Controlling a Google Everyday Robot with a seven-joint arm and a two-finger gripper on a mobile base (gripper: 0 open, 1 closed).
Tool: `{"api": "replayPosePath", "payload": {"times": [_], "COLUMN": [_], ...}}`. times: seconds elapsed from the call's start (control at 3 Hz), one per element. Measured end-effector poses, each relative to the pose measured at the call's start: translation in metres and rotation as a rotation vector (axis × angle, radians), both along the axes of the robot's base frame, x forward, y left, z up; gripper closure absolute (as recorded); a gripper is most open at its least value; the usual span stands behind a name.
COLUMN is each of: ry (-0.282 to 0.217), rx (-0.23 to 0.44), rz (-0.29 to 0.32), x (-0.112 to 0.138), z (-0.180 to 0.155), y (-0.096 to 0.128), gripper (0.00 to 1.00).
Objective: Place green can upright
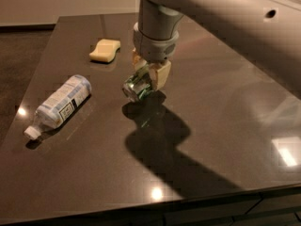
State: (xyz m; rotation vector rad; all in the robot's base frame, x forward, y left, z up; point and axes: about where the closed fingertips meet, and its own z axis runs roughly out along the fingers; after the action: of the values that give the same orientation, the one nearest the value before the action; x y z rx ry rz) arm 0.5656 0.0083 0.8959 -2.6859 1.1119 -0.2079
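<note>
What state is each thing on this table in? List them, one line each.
gripper: above the table, towards its far side, shut on the can
can: held, tilted, not upright, seemingly just off the table
bottle: lying on its side, capped, near the table's left edge
sponge: lying flat on the table, apart from the rest
</note>
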Motion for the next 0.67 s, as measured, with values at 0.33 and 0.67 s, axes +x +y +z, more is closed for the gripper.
{"api": "replayPosePath", "payload": {"times": [0.33, 0.67], "ry": [-0.11, -0.197], "rx": [0.034, 0.063], "rz": [0.114, 0.243], "x": [0.011, 0.021], "z": [0.022, 0.043], "y": [-0.008, -0.012], "gripper": [1.0, 1.0]}}
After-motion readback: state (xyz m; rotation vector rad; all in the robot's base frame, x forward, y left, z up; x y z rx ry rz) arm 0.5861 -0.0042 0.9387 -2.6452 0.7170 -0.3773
